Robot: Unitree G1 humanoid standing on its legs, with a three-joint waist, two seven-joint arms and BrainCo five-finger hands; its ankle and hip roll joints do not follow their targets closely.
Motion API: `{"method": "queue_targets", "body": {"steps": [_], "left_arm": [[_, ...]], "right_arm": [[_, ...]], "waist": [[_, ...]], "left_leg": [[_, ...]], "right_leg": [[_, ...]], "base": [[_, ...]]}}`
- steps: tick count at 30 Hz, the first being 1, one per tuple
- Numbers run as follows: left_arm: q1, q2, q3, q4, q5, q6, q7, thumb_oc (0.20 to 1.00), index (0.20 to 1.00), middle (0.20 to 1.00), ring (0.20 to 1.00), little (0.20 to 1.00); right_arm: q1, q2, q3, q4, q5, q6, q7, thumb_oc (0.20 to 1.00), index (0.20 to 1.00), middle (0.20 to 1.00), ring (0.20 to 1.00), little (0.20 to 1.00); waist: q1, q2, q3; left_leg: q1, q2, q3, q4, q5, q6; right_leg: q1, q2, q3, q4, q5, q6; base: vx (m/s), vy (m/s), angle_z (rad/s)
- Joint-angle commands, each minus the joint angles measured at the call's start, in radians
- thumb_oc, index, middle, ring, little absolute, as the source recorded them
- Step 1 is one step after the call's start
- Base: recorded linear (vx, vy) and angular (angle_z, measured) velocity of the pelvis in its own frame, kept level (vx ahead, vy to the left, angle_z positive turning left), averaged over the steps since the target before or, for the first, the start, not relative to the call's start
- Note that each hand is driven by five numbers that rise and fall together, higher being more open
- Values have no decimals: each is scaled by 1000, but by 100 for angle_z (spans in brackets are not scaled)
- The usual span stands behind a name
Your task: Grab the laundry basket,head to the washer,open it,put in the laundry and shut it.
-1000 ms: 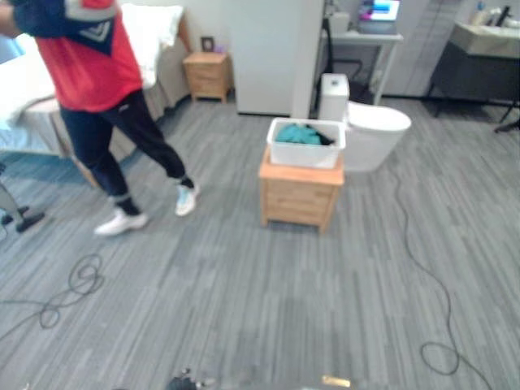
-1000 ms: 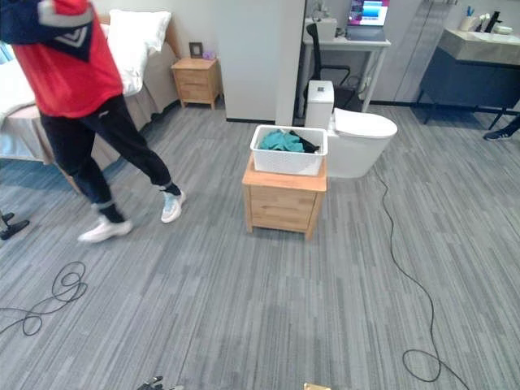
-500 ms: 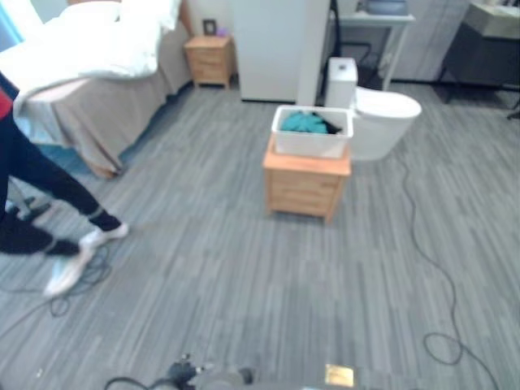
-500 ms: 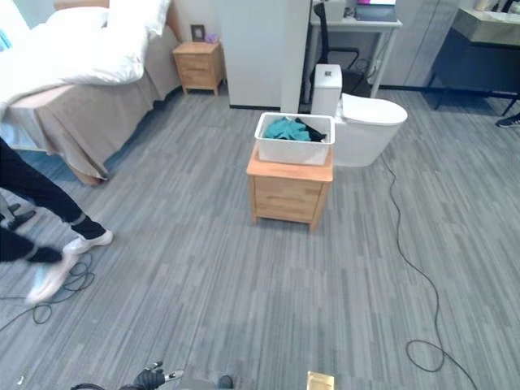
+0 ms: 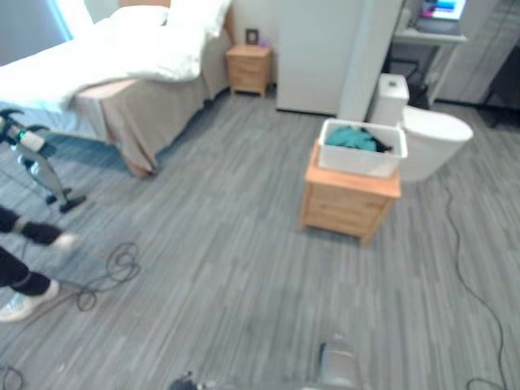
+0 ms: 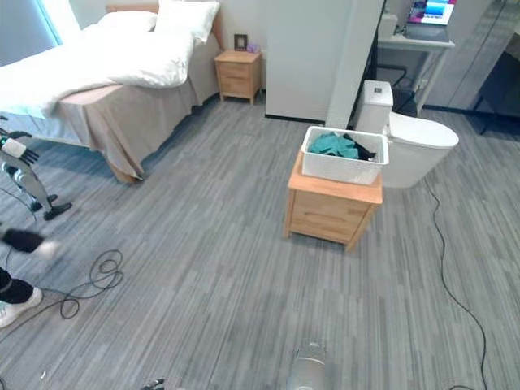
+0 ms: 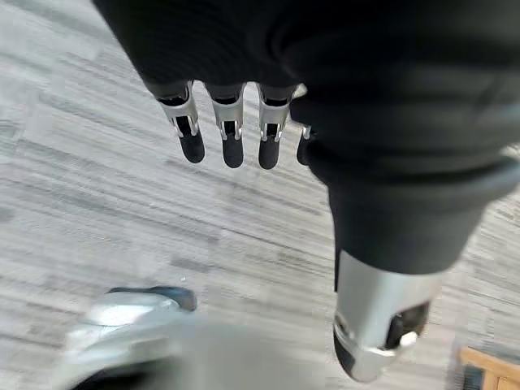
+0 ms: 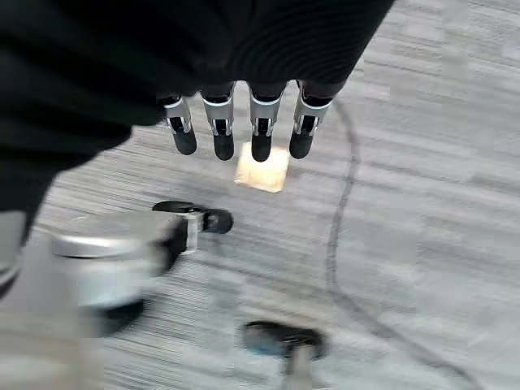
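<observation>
Person's legs (image 6: 12, 276) now far from the wooden nightstand (image 6: 329, 207), on which sits the white laundry basket (image 6: 343, 158) with clothes, toilet (image 6: 414, 150) just behind; wrist views: left robot hand (image 7: 236, 130) and right robot hand (image 8: 244, 130) hang relaxed, empty, over floor.

Head stereo pair looks down at the same floor (image 6: 203, 268) from afar — wrist cams face floor, close behind each hand's fingers.

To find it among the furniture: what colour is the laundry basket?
White; the laundry basket shows best in the right eye view.
</observation>
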Motion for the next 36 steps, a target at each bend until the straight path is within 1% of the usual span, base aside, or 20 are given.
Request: {"method": "queue_targets", "body": {"steps": [1, 7, 8, 9, 10, 12, 13, 14, 15, 16, 17, 18, 19, 22, 23, 27, 28, 29, 33, 36], "left_arm": [[-19, -8, -9, -37, 22, -32, -16, 1000, 1000, 1000, 1000, 1000], [-23, -10, -7, -31, 23, -31, -16, 1000, 1000, 1000, 1000, 1000], [-30, -14, -12, -22, 27, -34, -17, 1000, 1000, 1000, 1000, 1000], [-25, 4, -14, 24, 13, -41, -7, 1000, 1000, 1000, 1000, 1000], [-27, 6, 7, 31, -7, -45, -1, 1000, 1000, 1000, 1000, 1000], [-12, 18, 9, 38, -15, -47, 8, 1000, 1000, 1000, 1000, 1000], [-11, 33, 18, 30, -20, -45, 9, 1000, 1000, 1000, 1000, 1000], [-11, 33, 18, 30, -20, -45, 9, 1000, 1000, 1000, 1000, 1000], [-12, 44, 44, -3, -37, -47, 2, 1000, 1000, 1000, 1000, 1000], [-12, 44, 44, -3, -37, -47, 2, 1000, 1000, 1000, 1000, 1000], [-10, 63, 79, -19, -51, -57, 15, 1000, 1000, 1000, 1000, 1000], [-6, 73, 89, -12, -52, -61, 21, 1000, 1000, 1000, 1000, 1000], [-6, 73, 89, -12, -52, -61, 21, 1000, 1000, 1000, 1000, 1000], [17, 81, 100, 16, -54, -58, 21, 1000, 1000, 1000, 1000, 1000], [17, 81, 100, 15, -54, -58, 21, 1000, 1000, 1000, 1000, 1000], [20, 84, 83, 39, -49, -50, 14, 1000, 1000, 1000, 1000, 1000], [21, 82, 86, 40, -51, -47, 13, 1000, 1000, 1000, 1000, 1000], [29, 82, 105, 38, -58, -42, 11, 1000, 1000, 1000, 1000, 1000], [28, 80, 116, 44, -57, -37, 13, 1000, 1000, 1000, 1000, 1000], [19, 71, 114, 44, -58, -35, 9, 1000, 1000, 1000, 1000, 1000]], "right_arm": [[22, -26, -22, 47, 30, 23, 11, 1000, 1000, 1000, 1000, 1000], [24, -28, -27, 40, 35, 20, 9, 1000, 1000, 1000, 1000, 1000], [32, -29, -52, 19, 56, 14, 9, 1000, 1000, 1000, 1000, 1000], [38, -12, -55, -12, 45, 1, 25, 1000, 1000, 1000, 1000, 1000], [40, -14, -37, -1, 37, -11, 23, 1000, 1000, 1000, 1000, 1000], [35, -19, -13, -9, 32, -15, 18, 1000, 1000, 1000, 1000, 1000], [31, -19, 5, -14, 25, -17, 20, 1000, 1000, 1000, 1000, 1000], [31, -19, 5, -14, 25, -17, 20, 1000, 1000, 1000, 1000, 1000], [17, -34, 39, -26, 8, -15, 18, 1000, 1000, 1000, 1000, 1000], [17, -34, 39, -25, 8, -15, 18, 1000, 1000, 1000, 1000, 1000], [-39, -54, 87, -75, -8, -16, 9, 1000, 1000, 1000, 1000, 1000], [-50, -53, 86, -87, -7, -18, 6, 1000, 1000, 1000, 1000, 1000], [-50, -52, 86, -87, -7, -18, 6, 1000, 1000, 1000, 1000, 1000], [-57, -39, 77, -114, 4, -24, 7, 1000, 1000, 1000, 1000, 1000], [-57, -39, 76, -114, 4, -24, 7, 1000, 1000, 1000, 1000, 1000], [-44, -17, 87, -106, -8, -21, 15, 1000, 1000, 1000, 1000, 1000], [-41, -13, 89, -100, -11, -20, 16, 1000, 1000, 1000, 1000, 1000], [-32, 4, 92, -83, -27, -25, 25, 1000, 1000, 1000, 1000, 1000], [-25, 13, 83, -54, -33, -28, 24, 1000, 1000, 1000, 1000, 1000], [-13, 14, 82, -19, -33, -25, 25, 1000, 1000, 1000, 1000, 1000]], "waist": [[-19, -9, -25], [-27, -9, -26], [-46, -10, -36], [-74, -20, -50], [-84, -9, -53], [-92, -13, -69], [-84, -35, -66], [-84, -36, -67], [-41, -72, -24], [-42, -73, -25], [26, -102, 40], [47, -109, 51], [46, -110, 49], [96, -118, 52], [94, -116, 52], [132, -104, 36], [141, -98, 31], [164, -71, 3], [166, -68, -18], [160, -65, -26]], "left_leg": [[73, 142, -54, 1, -56, -77], [94, 151, -60, -11, -59, -79], [146, 179, -66, -35, -65, -89], [218, 271, -23, -43, -6, -134], [206, 326, -1, -6, 107, -146], [158, 390, 101, 149, 286, -161], [82, 427, 156, 321, 333, -148], [80, 426, 156, 321, 333, -147], [-121, 429, 153, 627, 315, -102], [-124, 427, 151, 627, 316, -102], [-329, 347, 155, 841, 241, -83], [-386, 297, 150, 857, 214, -85], [-388, 295, 149, 856, 216, -85], [-538, 124, 159, 717, 168, -100], [-539, 125, 157, 721, 166, -100], [-625, 33, 148, 459, 200, -123], [-626, 24, 140, 376, 211, -126], [-579, 55, 118, 67, 259, -129], [-529, 93, 106, -114, 278, -129], [-524, 106, 69, -142, 282, -133]], "right_leg": [[-28, -115, -12, -137, 256, 19], [-40, -109, -19, -145, 253, 23], [-38, -92, -35, -147, 237, 34], [-79, -44, -96, -54, 255, 50], [-132, 20, -102, 57, 217, 33], [-132, 38, -154, 96, 149, -5], [-108, 44, -165, 105, 112, -36], [-109, 43, -165, 104, 113, -36], [-38, 73, -156, 83, 68, -95], [-39, 71, -157, 83, 68, -95], [48, 101, -147, 50, 56, -126], [73, 105, -139, 40, 52, -131], [71, 103, -140, 40, 52, -131], [162, 117, -119, 1, 41, -124], [164, 119, -121, 0, 40, -124], [228, 149, -114, -23, 30, -117], [242, 160, -109, -23, 24, -117], [290, 200, -92, -29, -2, -120], [347, 220, -58, -36, -40, -124], [375, 227, -27, -33, -57, -131]], "base": [[508, -282, 137], [89, -63, 21], [883, -854, -11], [1164, -1202, 8], [1048, -1148, 17], [583, -651, -1], [384, -428, -10], [410, -622, -4], [220, -396, -22], [474, -789, -52], [347, -468, -37], [348, -468, -33], [248, -151, -84], [311, -133, -74], [356, -133, -7], [234, -21, 5], [533, 43, -33], [560, 42, -47], [350, 38, -62], [328, 69, -42]]}}
